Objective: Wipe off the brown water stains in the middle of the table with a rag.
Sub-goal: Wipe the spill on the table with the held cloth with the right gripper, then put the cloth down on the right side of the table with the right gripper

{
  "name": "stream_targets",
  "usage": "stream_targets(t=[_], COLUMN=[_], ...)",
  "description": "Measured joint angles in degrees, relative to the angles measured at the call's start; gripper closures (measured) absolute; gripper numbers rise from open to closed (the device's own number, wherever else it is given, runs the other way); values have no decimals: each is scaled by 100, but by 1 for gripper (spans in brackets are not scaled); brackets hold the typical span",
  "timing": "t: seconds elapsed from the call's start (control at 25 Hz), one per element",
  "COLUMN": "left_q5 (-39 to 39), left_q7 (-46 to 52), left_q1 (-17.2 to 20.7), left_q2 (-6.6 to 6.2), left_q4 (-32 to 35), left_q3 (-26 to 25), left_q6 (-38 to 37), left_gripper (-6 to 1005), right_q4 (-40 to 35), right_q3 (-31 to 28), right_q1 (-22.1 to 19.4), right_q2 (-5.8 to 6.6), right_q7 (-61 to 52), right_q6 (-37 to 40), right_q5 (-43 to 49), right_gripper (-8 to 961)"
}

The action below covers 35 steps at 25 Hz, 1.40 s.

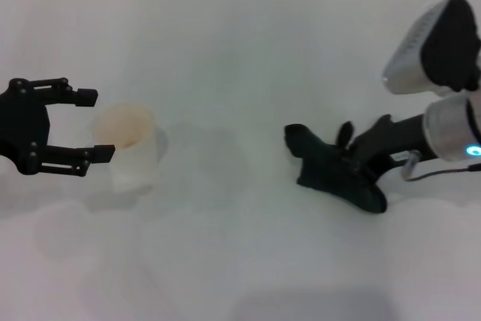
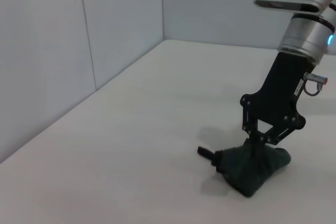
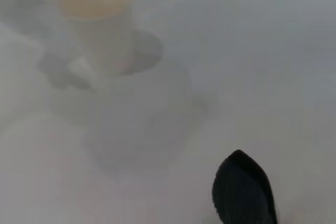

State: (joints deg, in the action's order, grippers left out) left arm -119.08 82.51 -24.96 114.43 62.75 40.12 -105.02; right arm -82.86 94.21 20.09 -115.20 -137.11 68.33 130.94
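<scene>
Right claw (image 1: 352,165) was clamped on the dark rag (image 1: 331,169), pressing it to the white surface (image 1: 248,50) at the right, while the left claw (image 1: 96,125), fingers apart, idled beside a pale cup (image 1: 134,148); no brown stain showed, so wiping seemed nearly finished and letting go of the rag looked next.

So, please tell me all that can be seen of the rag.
The rag is a soft, dark green-black cloth, crumpled in irregular folds. It lies on the white table, on the robot's right side. The right gripper presses down into it from above, fingers sunk in the cloth. Nothing else touches it.
</scene>
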Motion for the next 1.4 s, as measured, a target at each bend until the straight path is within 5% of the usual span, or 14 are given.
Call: stream_targets(t=[0.76, 1.16, 1.4], left_q5=[0, 0, 7], left_q7=[13, 0, -13], left_q1=[4, 18, 43], left_q2=[10, 10, 9], left_q4=[0, 0, 0], left_q3=[3, -4, -8], left_q6=[43, 39, 49], left_gripper=[117, 118, 118], right_q4=[14, -27, 57], right_q3=[-170, -502, -995], right_q1=[-199, -222, -293], right_q2=[6, 6, 6], right_q7=[254, 483, 815], right_q6=[435, 401, 338], right_q5=[-303, -466, -478], right_gripper=[802, 367, 295])
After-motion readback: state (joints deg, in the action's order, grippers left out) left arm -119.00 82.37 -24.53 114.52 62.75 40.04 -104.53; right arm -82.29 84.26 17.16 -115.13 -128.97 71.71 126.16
